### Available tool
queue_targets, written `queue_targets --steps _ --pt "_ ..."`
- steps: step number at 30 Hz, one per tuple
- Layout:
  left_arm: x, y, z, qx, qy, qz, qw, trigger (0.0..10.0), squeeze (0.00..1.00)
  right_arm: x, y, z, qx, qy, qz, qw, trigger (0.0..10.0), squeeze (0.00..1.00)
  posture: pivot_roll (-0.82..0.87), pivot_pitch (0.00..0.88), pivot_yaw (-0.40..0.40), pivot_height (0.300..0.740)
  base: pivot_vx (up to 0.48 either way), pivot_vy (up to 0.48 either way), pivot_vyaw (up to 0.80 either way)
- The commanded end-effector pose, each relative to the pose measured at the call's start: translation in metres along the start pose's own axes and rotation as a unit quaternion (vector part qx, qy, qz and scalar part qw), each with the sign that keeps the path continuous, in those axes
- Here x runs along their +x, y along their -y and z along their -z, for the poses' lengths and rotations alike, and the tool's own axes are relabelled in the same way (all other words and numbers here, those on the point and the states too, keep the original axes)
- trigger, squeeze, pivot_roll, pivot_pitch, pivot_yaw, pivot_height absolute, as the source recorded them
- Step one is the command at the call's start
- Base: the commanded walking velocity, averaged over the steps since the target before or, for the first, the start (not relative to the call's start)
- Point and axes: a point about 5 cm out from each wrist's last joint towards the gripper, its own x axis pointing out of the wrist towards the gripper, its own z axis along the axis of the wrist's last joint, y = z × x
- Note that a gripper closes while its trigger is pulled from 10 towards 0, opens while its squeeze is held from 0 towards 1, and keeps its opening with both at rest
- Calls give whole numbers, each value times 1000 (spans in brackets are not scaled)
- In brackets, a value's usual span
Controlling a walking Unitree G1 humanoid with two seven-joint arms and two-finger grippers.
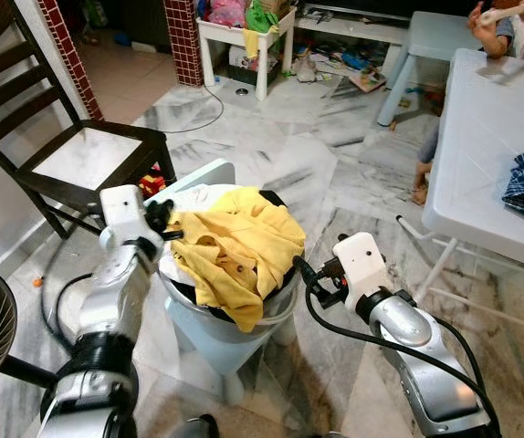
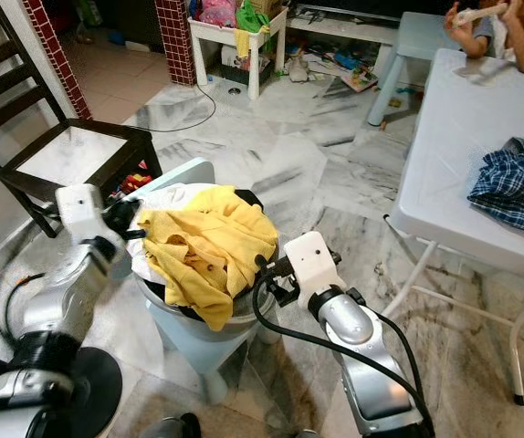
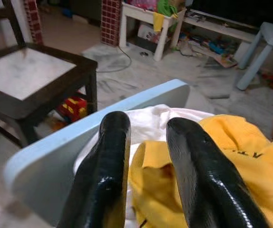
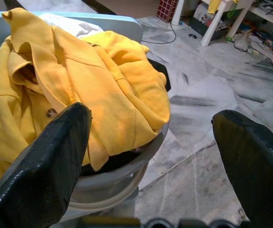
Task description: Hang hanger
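We see a crumpled yellow button-up shirt [image 1: 235,246] heaped in a round grey basket [image 1: 280,306] on a pale blue plastic stool [image 1: 209,342], spilling over the near rim. No hanger can be made out. Left gripper [image 1: 163,219] sits at the basket's left rim, fingers [image 3: 109,156] a narrow gap apart, just over a white cloth [image 3: 151,116] and shirt edge, holding nothing. Right gripper [image 1: 300,272] sits beside the right rim, jaws spread wide, empty. Bare marble floor [image 1: 335,173] lies open beyond; dark wooden chair [image 1: 70,164] left, white folding table [image 1: 481,155] right.
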Motion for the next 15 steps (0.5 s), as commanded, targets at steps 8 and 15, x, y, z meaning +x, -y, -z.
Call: queue_targets --steps 8,15 --pt "-37 17 18 1 -17 2 1000 10000 1000 -2 -2 1 3 -2 -5 1000 10000 0 -75 120 1 740 0 0 0" --pt "-41 22 54 19 -96 32 995 10000 1000 -3 -5 2 4 -3 -9 1000 10000 0 -83 130 -1 740 0 0 0"
